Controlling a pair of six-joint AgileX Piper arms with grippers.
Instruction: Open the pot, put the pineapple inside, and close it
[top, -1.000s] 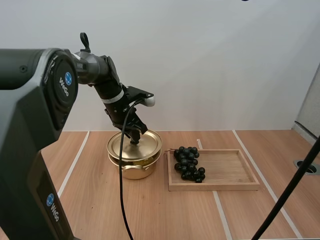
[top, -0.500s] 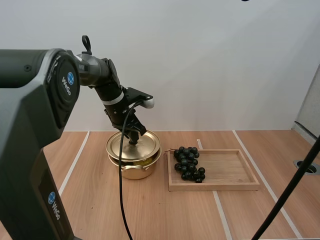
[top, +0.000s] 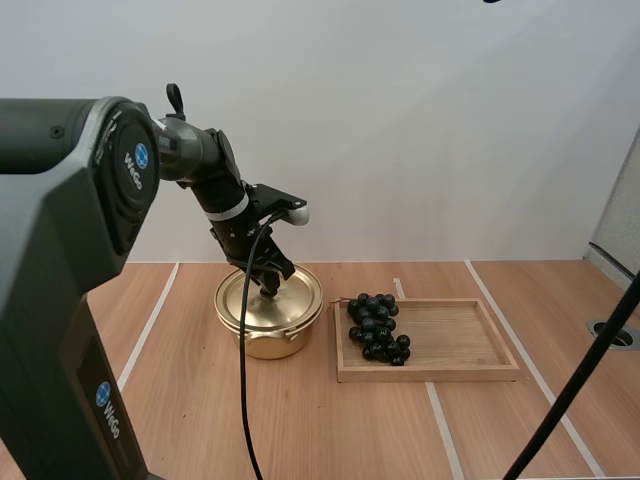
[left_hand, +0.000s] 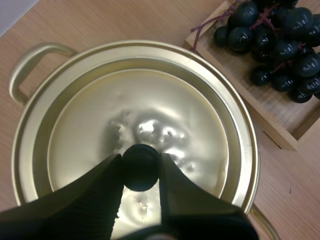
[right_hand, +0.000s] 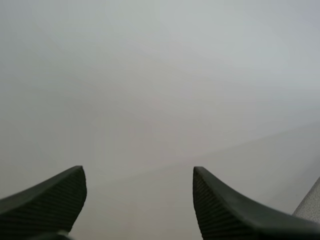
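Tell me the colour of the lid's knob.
Black knob, on the gold lid; clearest in the left wrist view.

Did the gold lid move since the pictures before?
Yes. The lid, pinched at its knob by the left gripper, has sunk slightly toward the pot beneath, which stays beside the tray.
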